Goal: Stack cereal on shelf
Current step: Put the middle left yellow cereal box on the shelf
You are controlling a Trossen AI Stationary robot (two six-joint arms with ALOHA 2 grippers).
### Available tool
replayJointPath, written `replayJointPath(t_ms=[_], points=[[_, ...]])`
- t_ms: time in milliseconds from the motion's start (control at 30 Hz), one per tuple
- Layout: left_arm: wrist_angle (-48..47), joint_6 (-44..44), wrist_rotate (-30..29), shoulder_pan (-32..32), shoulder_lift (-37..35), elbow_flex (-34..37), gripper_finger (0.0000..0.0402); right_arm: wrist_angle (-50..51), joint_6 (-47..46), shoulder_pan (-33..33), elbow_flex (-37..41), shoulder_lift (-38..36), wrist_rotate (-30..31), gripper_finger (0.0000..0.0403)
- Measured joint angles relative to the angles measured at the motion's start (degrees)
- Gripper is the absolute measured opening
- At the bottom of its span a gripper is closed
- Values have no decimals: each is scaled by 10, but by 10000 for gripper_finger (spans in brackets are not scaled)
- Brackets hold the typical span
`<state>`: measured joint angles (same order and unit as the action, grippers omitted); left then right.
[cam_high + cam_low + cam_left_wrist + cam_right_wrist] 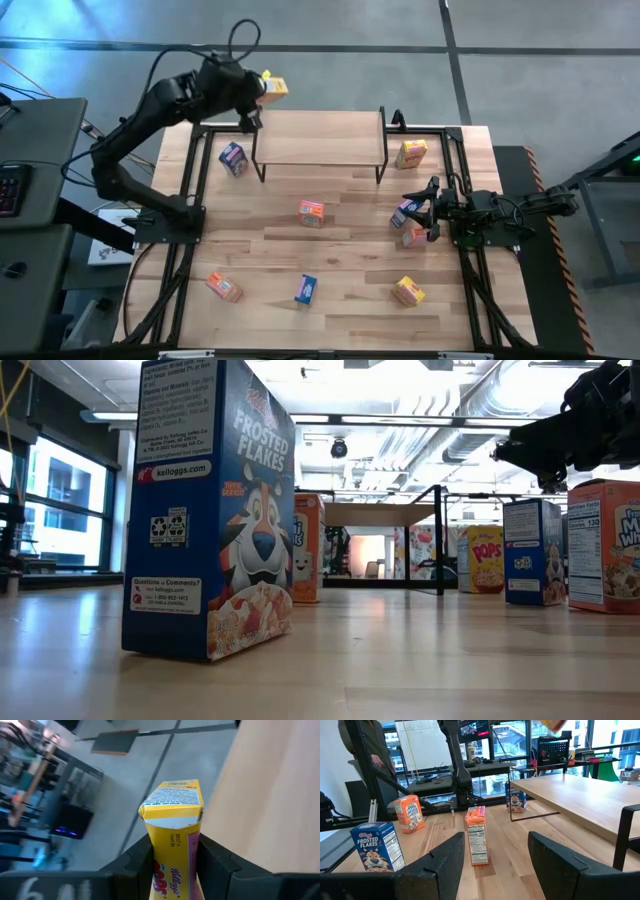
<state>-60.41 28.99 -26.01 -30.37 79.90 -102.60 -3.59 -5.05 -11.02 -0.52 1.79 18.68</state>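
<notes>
Nearest the low camera, a blue Frosted Flakes box [212, 510] stands upright on the wooden table [340, 270], filling the left of that frame; from above it is the blue box at lower centre. Along that same near edge of the table an orange box [224, 287] lies at lower left of the high view and a yellow box [408, 291] at lower right. Farther in, a second orange box [311, 212] sits mid-table, and a blue box [403, 213] and another orange one [414, 236] stand close together at right, just beside the right gripper [428, 207], which hovers low with its fingers spread and nothing between them. Beyond these stands the shelf [320, 137], a light plank on thin black legs, its top bare; a blue box [233, 158] rests on the table just left of it and a yellow Pops box [411, 153] just right of it. At the upper left of the high view the left gripper [258, 92] is raised by the shelf's far left corner, its fingers pressed against the sides of a yellow box [274, 88], carton top pointing away from the wrist in the left wrist view. Grey floor, desks and monitors surround the table, and a person [367, 745] stands at upper left of the right wrist view.
</notes>
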Motion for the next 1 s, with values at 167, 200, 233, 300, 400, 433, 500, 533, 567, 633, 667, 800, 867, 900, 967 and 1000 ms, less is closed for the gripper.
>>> replayJointPath(t_ms=[167,200,233,300,400,433,500,533,567,633,667,800,867,900,967,1000], points=[[5,59,3,-32,22,-21,115,0,0,0,0,0,0,211],[6,63,5,-35,27,-25,115,0,0,0,0,0,0,211],[6,68,10,-40,32,-29,115,0,0,0,0,0,0,211],[6,84,33,-48,45,-36,115,0,0,0,0,0,0,211],[6,112,55,-53,68,-46,115,0,0,0,0,0,0,211],[8,121,58,-53,76,-49,115,0,0,0,0,0,0,211],[8,135,59,-53,97,-58,115,0,0,0,0,0,0,211],[8,140,60,-53,106,-61,115,0,0,0,0,0,0,211],[6,146,60,-53,116,-66,115,0,0,0,0,0,0,211],[1,153,60,-53,135,-76,115,0,0,0,0,0,0,211],[-2,153,59,-53,143,-81,115,0,0,0,0,0,0,211],[-33,152,60,-53,175,-99,115,0,0,0,0,0,0,211],[-57,144,60,-53,189,-111,115,0,0,0,0,0,0,211],[-73,136,59,-53,195,-116,115,0,0,0,0,0,0,211],[-99,126,60,-53,207,-124,115,0,0,0,0,0,0,211],[-106,123,60,-53,211,-126,115,0,0,0,0,0,0,211]])
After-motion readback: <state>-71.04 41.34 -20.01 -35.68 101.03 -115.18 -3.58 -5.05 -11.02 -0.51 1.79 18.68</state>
